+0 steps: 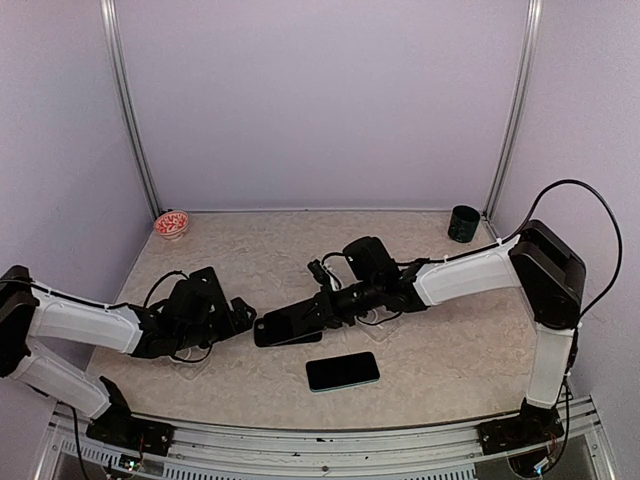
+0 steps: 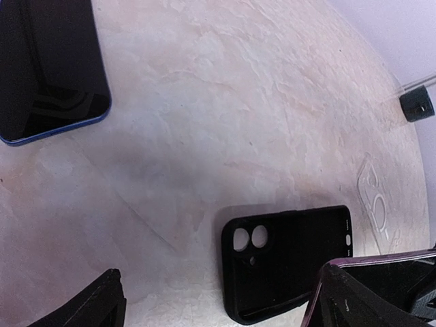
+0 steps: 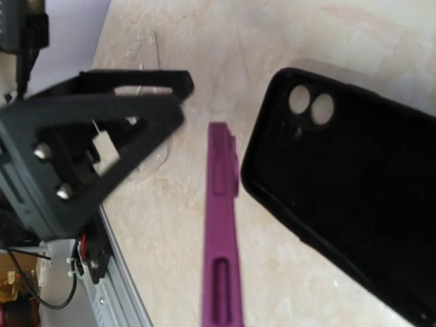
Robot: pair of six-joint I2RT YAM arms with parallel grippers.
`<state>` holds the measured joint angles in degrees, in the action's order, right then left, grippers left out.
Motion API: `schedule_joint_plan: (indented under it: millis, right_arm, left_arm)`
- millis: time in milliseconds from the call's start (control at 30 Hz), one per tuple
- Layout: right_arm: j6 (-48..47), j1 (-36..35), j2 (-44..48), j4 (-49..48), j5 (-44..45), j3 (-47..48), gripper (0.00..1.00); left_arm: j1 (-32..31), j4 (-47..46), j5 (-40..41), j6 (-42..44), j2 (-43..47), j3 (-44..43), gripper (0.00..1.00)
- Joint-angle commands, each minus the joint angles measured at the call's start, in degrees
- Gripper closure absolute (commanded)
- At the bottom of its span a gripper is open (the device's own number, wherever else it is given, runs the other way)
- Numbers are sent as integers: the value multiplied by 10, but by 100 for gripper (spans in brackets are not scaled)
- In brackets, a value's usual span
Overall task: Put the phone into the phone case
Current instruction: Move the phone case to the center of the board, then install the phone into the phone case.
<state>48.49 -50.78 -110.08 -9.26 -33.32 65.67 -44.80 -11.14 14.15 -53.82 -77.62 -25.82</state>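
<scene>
Right gripper (image 1: 320, 310): closed; it appears to pinch the slim purple-framed phone (image 3: 221, 225) with the dark glass face; its own fingers are out of the wrist view, so the exact hold cannot be seen
Left gripper (image 1: 247, 316): jaws stand wide with nothing between them; it hovers low, just beside the case and facing the other arm
Purple-framed phone: held on edge and tilted, off the counter (image 1: 450, 345); it is close to the case but not in it; whether it touches the rim cannot be told
Black soft phone case (image 2: 286, 266): lies flat on the pale marbled counter between the two grippers; it appears hollow side up, with the two round camera cut-outs at the end nearer the left arm; nothing holds it
Second phone (image 1: 343, 371): a flat black-screened phone with a blue edge lies face up on the counter, nearer the arm bases and apart from the case
Further out: a small red bowl (image 1: 172, 223) at the far left corner; a dark round cup (image 1: 463, 222) at the far right
Risk, sliding: the case is unpinned, so a push from the phone would likely shove it across the counter rather than seat the phone
Risk, alignment: the phone comes in on edge; lowered skewed, or with its camera end away from the cut-outs, it would jam on the rim
Risk, grip: a pinch on a thin, smooth frame may let the phone twist or drop
Risk, crowding: the two grippers sit near each other; a careless reach could knock them together
</scene>
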Motion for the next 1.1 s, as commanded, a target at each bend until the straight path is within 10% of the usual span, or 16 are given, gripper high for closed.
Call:
schedule_joint_plan:
  millis: [0,1067]
  right_arm:
    - [-3,14,-20,1,-44,38,100]
    - [2,47,-105,48,-88,121,100]
  left_arm:
    - [36,-22,-38,39,20,10,1]
    - [55,-276,-252,-34,-106,53,1]
